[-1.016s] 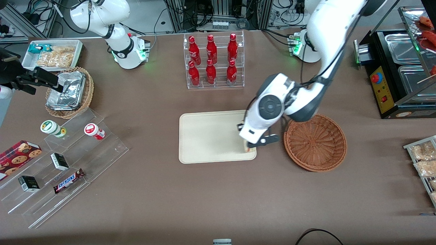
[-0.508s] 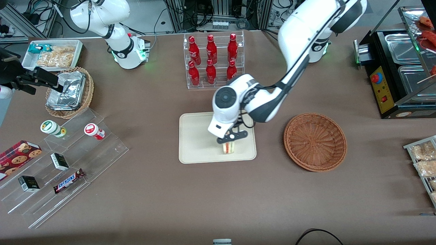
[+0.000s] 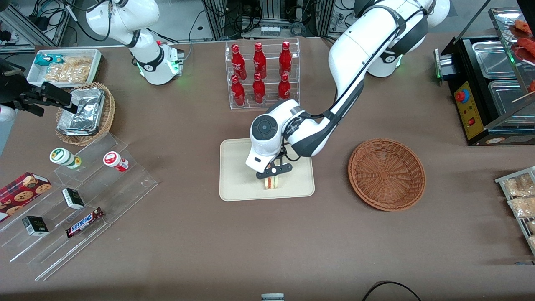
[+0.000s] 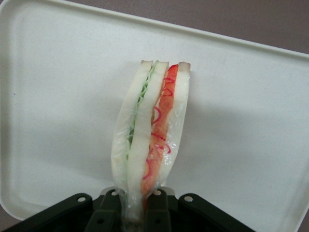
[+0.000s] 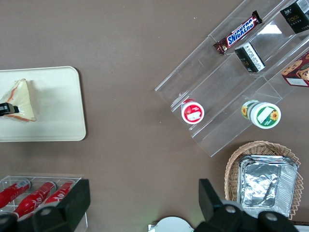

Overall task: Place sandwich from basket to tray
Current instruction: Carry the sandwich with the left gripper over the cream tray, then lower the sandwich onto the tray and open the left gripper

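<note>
End effector (image 3: 273,176) is clamped on the clear-wrapped triangular sandwich (image 4: 149,140) over the flat cream rectangular tray (image 3: 238,184). Held on edge; toppling is likely if released high.

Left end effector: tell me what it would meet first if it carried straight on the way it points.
Left end effector, shut on the clear-wrapped triangular sandwich, points down at the cream-beige rectangular tray; the sandwich would probably meet it first.

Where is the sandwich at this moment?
The sandwich is over the tray, pinched in the gripper, near the tray's edge nearest the front camera.
</note>
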`<state>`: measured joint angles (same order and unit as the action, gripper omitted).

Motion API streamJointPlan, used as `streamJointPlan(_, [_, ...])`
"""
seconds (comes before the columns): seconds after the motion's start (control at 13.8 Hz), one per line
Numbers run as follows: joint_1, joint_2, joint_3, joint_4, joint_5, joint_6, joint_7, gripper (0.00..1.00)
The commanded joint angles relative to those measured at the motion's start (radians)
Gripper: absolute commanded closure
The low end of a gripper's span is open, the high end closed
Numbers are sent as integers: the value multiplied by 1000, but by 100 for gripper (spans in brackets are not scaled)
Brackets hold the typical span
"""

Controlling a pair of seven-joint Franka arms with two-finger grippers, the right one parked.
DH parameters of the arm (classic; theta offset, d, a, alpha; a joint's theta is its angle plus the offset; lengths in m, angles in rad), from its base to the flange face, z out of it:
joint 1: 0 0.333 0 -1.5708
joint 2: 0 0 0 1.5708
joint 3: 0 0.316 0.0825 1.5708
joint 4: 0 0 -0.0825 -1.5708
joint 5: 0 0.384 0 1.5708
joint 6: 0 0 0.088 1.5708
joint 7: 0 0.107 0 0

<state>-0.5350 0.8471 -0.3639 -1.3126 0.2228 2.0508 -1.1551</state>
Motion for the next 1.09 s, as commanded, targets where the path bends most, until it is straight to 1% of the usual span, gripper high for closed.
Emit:
streamJointPlan(0.0, [-10, 32, -6, 39, 12, -11, -28, 87])
streamJointPlan(0.15, [-37, 35, -9, 39, 13, -11, -47, 79])
streamJointPlan(0.22, [-39, 40, -9, 39, 13, -9, -61, 68])
streamJointPlan(0.29, [-39, 40, -9, 39, 13, -9, -64, 51])
streamJointPlan(0.36, [-39, 38, -9, 39, 12, -8, -66, 1])
streamJointPlan(0.58, [-16, 24, -9, 41, 4, -9, -63, 0])
streamJointPlan(0.87, [-8, -55, 2, 39, 9, -30, -51, 0])
streamJointPlan(1.02, [42, -94, -1, 38, 15, -85, -41, 0])
